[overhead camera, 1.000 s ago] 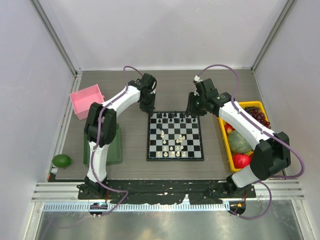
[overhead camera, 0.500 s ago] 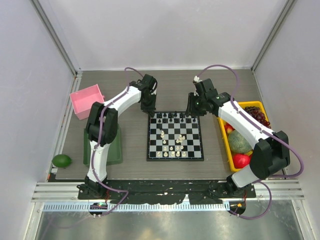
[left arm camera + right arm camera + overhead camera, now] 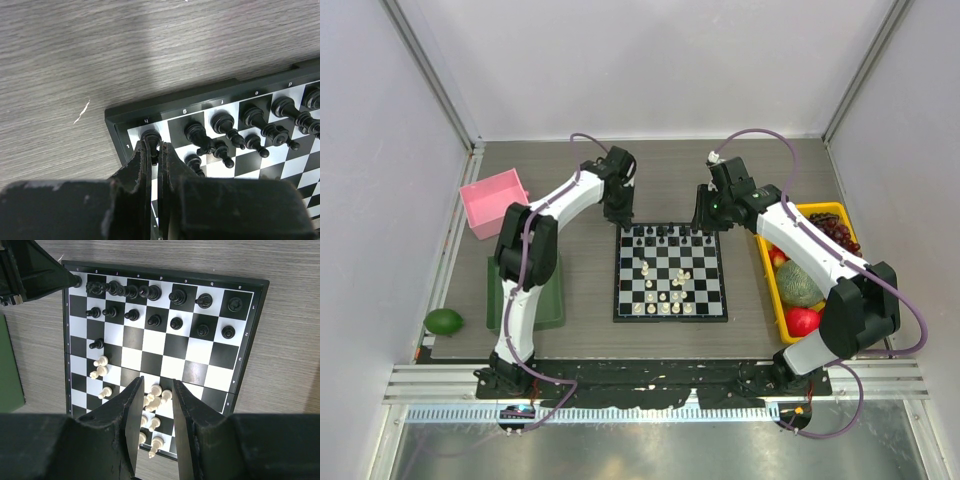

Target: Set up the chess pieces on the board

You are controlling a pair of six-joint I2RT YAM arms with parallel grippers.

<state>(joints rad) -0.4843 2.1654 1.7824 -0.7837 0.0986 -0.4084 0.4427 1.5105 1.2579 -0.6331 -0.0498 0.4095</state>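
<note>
The board [image 3: 670, 318] lies flat in the middle of the table. Black chess pieces [image 3: 665, 236] stand on its far rows and cream-white pieces [image 3: 667, 298] are scattered on the near half. My left gripper [image 3: 619, 222] is at the board's far left corner. In the left wrist view it [image 3: 155, 146] is shut just over a black piece [image 3: 151, 136] standing on the corner square of the board [image 3: 175, 97]. My right gripper [image 3: 705, 215] hovers above the far right edge, open and empty. In the right wrist view it [image 3: 158, 382] frames white pieces [image 3: 155, 401] far below.
A pink box [image 3: 495, 202] sits at the far left. A green tray [image 3: 548, 300] lies left of the board, with a green fruit [image 3: 443, 321] to its left. A yellow bin [image 3: 767, 275] of fruit stands right of the board.
My left arm has shifted slightly, its gripper staying at the board's far left corner. The right arm has not moved.
</note>
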